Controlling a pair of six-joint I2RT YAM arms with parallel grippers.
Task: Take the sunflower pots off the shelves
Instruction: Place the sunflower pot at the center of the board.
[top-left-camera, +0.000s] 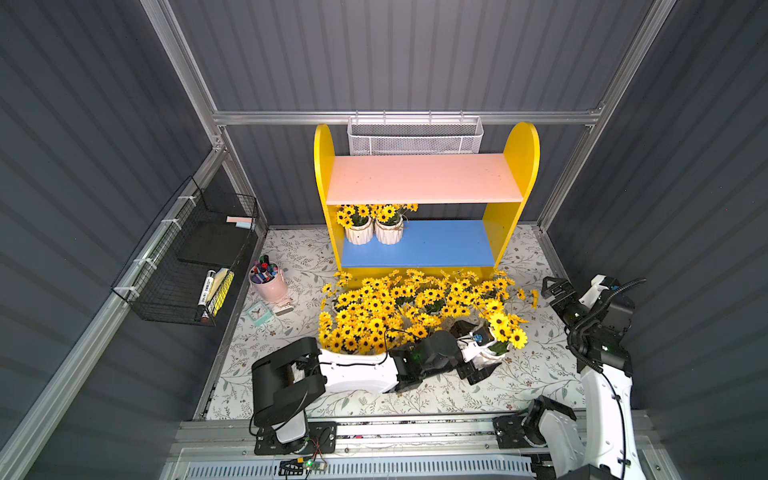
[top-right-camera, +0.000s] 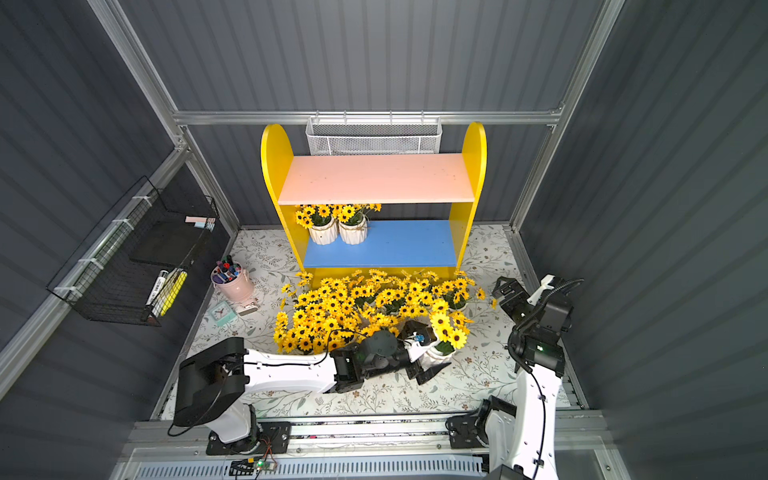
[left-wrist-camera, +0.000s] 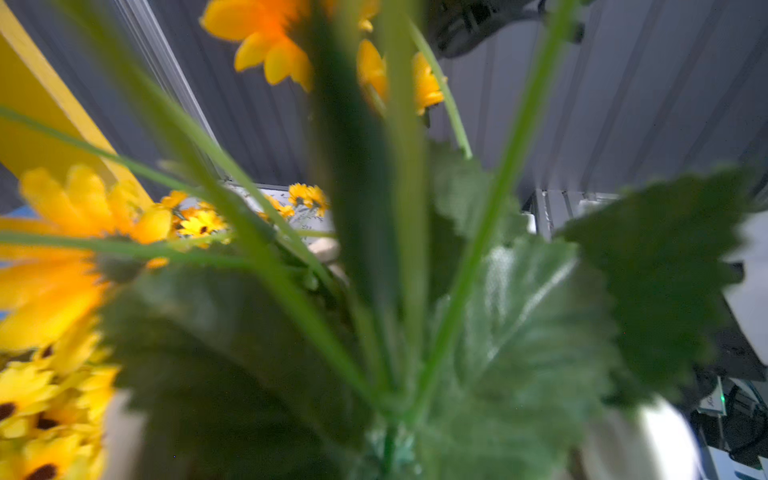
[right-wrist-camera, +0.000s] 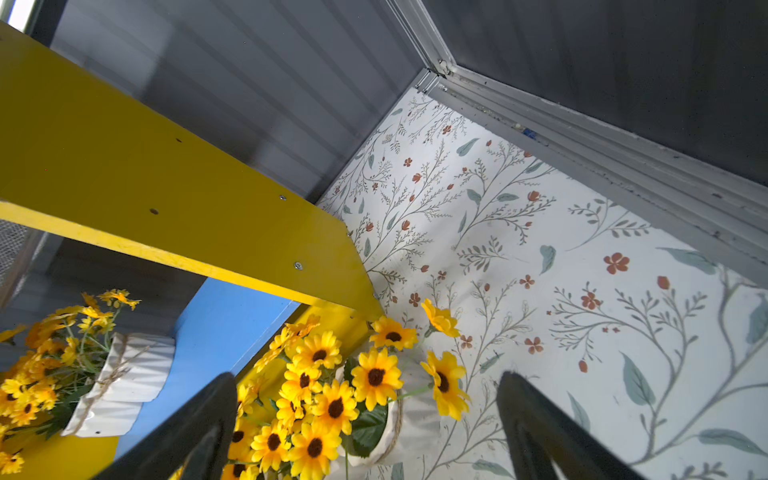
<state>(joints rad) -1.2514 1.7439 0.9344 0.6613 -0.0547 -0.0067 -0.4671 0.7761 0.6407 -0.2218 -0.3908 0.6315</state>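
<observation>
Left pincer (top-left-camera: 482, 352), low right of centre in a top view, holds a sunflower pot (top-left-camera: 503, 328) in the air over the worktop (top-left-camera: 415, 399), on the way, I judge, to a set-down; right pincer (top-left-camera: 555, 291), at the right edge, gapes empty. Upper centre, the shelves (top-left-camera: 521, 158) hold two pots (top-left-camera: 388, 232) at the frame-left end of the blue board (top-left-camera: 440, 245), so after the set-down comes a reach under the pink board (top-left-camera: 424, 178). Blurred leaves (left-wrist-camera: 519, 332) fill the left wrist view, hiding where the pincer touches the pot.

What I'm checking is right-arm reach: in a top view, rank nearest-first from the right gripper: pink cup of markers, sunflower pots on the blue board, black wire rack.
From the right gripper:
1. Sunflower pots, left end of the blue board.
2. Pink cup of markers, left on the table.
3. Black wire rack, hung farthest left.
</observation>
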